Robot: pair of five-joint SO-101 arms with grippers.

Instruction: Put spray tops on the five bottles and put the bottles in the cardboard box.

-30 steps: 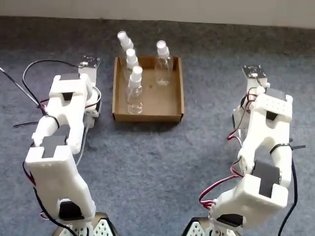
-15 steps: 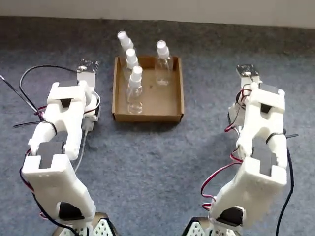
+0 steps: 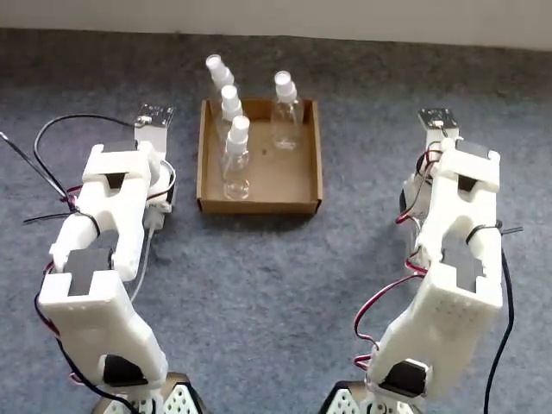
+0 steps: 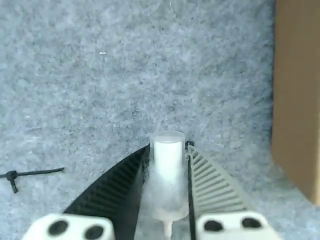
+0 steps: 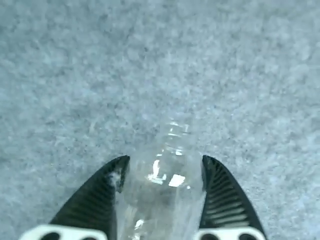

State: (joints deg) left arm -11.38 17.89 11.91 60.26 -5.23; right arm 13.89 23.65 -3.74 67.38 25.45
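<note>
**Left gripper (image 4: 168, 148) pinching a white plastic spray top (image 4: 167, 172), right gripper (image 5: 165, 161) clamped on a clear plastic bottle (image 5: 167, 195)**

Quick rundown of where things sit. On the left wrist view, the two black ribbed fingers (image 4: 120, 182) press against either side of the white plastic spray top, so that one's gripped snugly. Fuzzy grey carpet (image 4: 125, 75) is below it. The side wall of the brown cardboard box (image 4: 295, 100) is close by on one side. A little black cable tie (image 4: 20, 175) lies on the carpet on the other side.

The right wrist view is a similar deal. The black fingers (image 5: 100, 192) close in on both sides of the clear plastic bottle, and its open threaded neck pokes out past the fingertips. More grey carpet sits under it.

From the high view, the white left arm (image 3: 112, 207) stretches out just beside the box's left wall. The white right arm (image 3: 461, 224) is well apart from the box, off to its right.

The brown cardboard box (image 3: 259, 205) sits at the back middle of the carpet, with capped clear bottles standing upright:
- the near bottle (image 3: 235, 168), on the left side of the box
- the middle bottle (image 3: 229, 112), right behind it
- the right bottle (image 3: 285, 121), toward the back right
- the far bottle (image 3: 216, 73), at the back-left corner

Honestly can't tell whether that last one's base is inside the rim or just behind it.
</note>
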